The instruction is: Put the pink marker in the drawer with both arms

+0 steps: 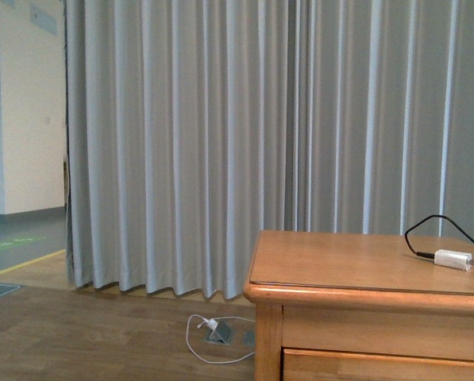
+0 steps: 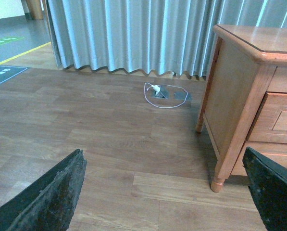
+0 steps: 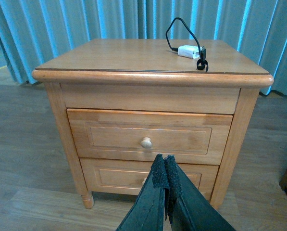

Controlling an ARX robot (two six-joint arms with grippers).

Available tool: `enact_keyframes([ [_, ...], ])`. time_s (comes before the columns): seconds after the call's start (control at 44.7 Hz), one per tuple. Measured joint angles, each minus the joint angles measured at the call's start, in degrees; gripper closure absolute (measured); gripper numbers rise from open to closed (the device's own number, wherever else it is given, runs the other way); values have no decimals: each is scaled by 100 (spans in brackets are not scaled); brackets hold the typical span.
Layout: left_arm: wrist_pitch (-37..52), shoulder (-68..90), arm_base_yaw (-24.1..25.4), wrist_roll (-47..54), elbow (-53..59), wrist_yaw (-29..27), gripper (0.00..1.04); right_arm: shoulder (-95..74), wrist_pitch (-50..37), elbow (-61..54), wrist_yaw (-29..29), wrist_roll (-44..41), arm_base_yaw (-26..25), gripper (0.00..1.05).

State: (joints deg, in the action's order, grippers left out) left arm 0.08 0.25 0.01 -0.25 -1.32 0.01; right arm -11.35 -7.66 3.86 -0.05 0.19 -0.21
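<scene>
Here, right gripper (image 3: 165,166) fingers pressed together before the shut drawer (image 3: 149,136); left gripper (image 2: 162,192) fingers spread wide.

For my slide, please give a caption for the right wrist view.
Shut right gripper before closed wooden cabinet, white charger plug on top.

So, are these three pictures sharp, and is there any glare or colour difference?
Front view: slightly soft, with pale glare along the cabinet top. Left wrist view: sharp floor, dark blurred fingers. Right wrist view: sharp, but the curtain looks bluer.
</scene>
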Motion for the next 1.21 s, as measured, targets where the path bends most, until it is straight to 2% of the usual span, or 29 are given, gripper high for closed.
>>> enact_keyframes([
  [0.112, 0, 0, 0, 0, 0, -2, 6, 728, 774, -96, 0, 0, 0, 103],
  [0.738, -4, 0, -2, 0, 0, 0, 6, 1115, 782, -352, -2, 0, 4, 103],
  [0.783, -4, 0, -2, 0, 0, 0, 6, 1115, 782, -352, -2, -9, 4, 96],
  [1.141, -4, 0, 0, 0, 0, 0, 6, 1115, 782, -352, -2, -9, 4, 11],
  [1.163, -4, 0, -2, 0, 0, 0, 6, 1115, 782, -352, -2, -2, 4, 7],
  [1.208, -4, 0, -2, 0, 0, 0, 6, 1115, 782, -352, -2, -4, 4, 9],
])
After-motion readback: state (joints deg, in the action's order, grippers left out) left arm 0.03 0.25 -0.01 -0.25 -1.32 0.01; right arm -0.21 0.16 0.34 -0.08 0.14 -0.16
